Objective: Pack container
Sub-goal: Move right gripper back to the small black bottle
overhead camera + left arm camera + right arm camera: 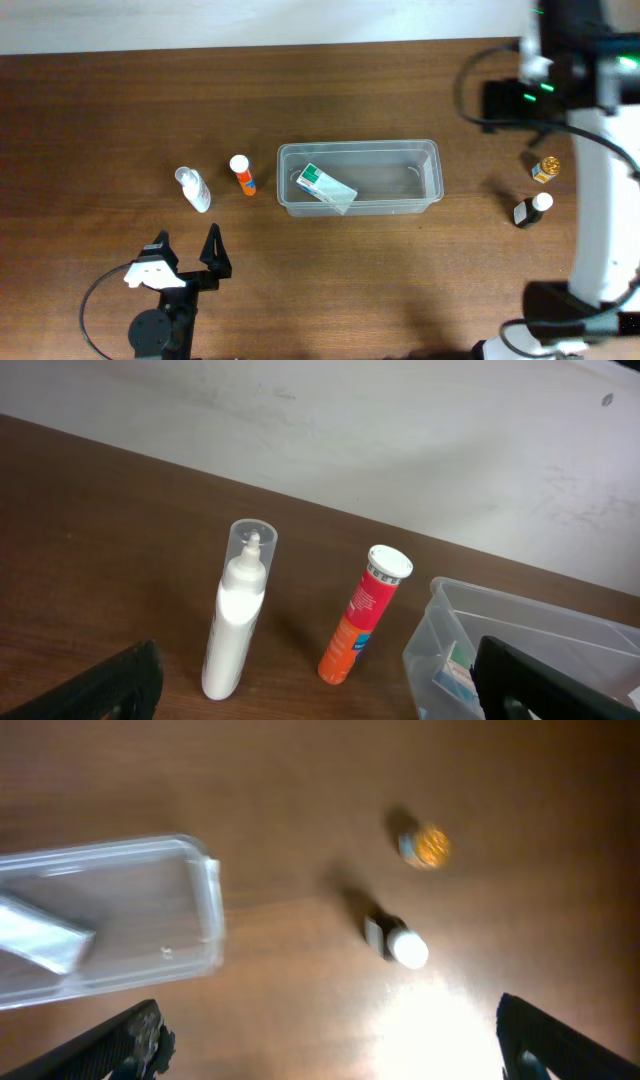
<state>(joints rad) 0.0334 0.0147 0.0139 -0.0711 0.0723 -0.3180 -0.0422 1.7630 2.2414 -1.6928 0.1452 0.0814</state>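
The dark brown wooden counter (100, 120) runs back to a pale wall (400, 440), and at its middle sits the container (360, 148), a clear rimmed tub with rounded corners holding a tilted white-and-green box (325, 186). The left hand (187, 250) is spread near the front edge, left of the tub; the right hand (330, 1025) is spread too, over the counter right of it.

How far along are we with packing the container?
Done: one box lies in the container. In hand: nothing; left gripper and right gripper are open and empty. Remaining: white bottle and orange tube to the container's left, gold-capped bottle and dark bottle to its right, all outside it.
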